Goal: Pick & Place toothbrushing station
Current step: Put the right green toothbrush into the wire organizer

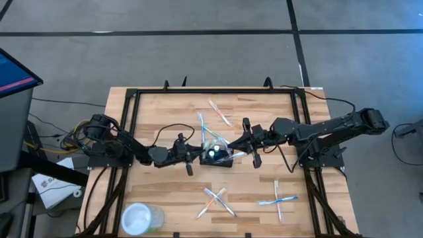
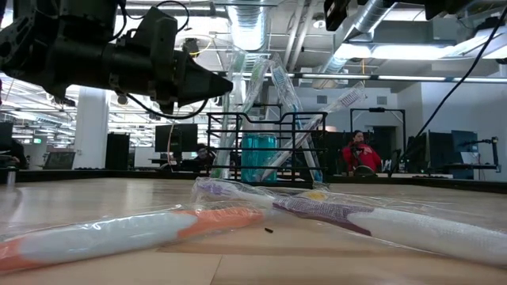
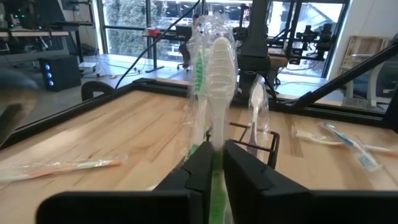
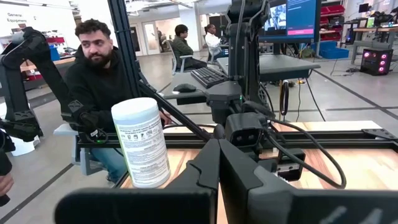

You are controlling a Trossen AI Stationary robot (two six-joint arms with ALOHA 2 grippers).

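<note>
The toothbrushing station, a small black wire caddy [image 1: 221,160] [image 2: 265,127], stands mid-table with wrapped toothbrushes leaning in it and something teal [image 2: 259,157] inside. My left gripper [image 1: 195,157] [image 3: 215,154] is at the caddy's left side, shut on a wrapped green-handled toothbrush [image 3: 217,81] that stands upright just before the caddy's wire [image 3: 268,142]. My right gripper [image 1: 240,143] [image 4: 217,163] hangs shut and empty, above the table to the caddy's right. My left gripper pinches the toothbrush's green handle [image 3: 215,186] between its two fingers, through the clear wrapper. The fingers come level from the table's left and lie across the handle. The brush stands upright with its white head [image 3: 219,59] on top; its lower end is hidden below the fingers.
More wrapped toothbrushes lie on the table: one at the far middle [image 1: 219,112], a crossed pair near the front [image 1: 215,201], another pair at the front right [image 1: 277,200]. A white-topped round canister [image 1: 141,218] [image 4: 142,143] stands at the front left. A person sits beyond the table [image 4: 99,68].
</note>
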